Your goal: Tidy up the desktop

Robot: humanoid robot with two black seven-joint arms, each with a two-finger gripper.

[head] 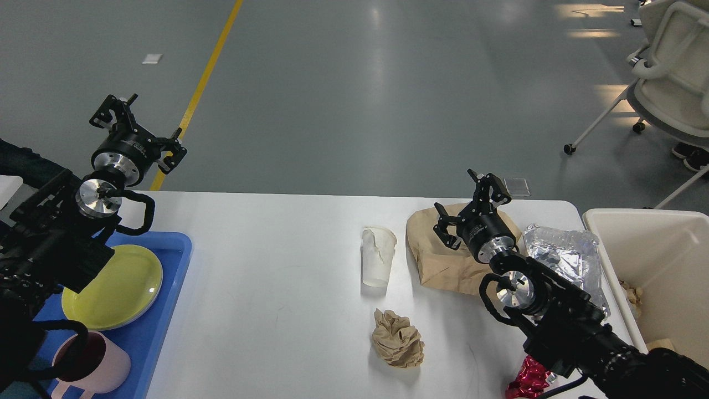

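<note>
Only the head view to go on here, looking down over the desktop (266, 288); it's the big white slab filling the lower half, and both arms reach in over it from the near side.

Left gripper (137, 128) is up high past the far left corner of the desktop, hanging over the grey floor rather than the table; its fingers are spread wide apart and there's nothing between them. Below and just nearer than it, on the left end of the desktop, sits the blue tray (174, 260) with a yellow-green plate (119, 288) in it; a pink mug (102, 368) is nearer still, at the tray's close end.

Right gripper (471, 208) is over the far right part of the desktop, right above a brown paper bag (437, 266) lying flat; fingers are parted and holding nothing; they don't touch the bag, just hover over it. Just right of that gripper is a crumpled silver foil bag (565, 255); further right, off the desktop's edge, the cream bin (604, 244) with some scraps inside. To the gripper's left stands a squashed white cup (378, 257), beside the paper bag; nearer than the cup, well back from the gripper, is a scrunched ball of brown paper (397, 339). Something shiny and red (526, 379) pokes out under the right arm at the near edge; mostly hidden, no idea what it is.
</note>
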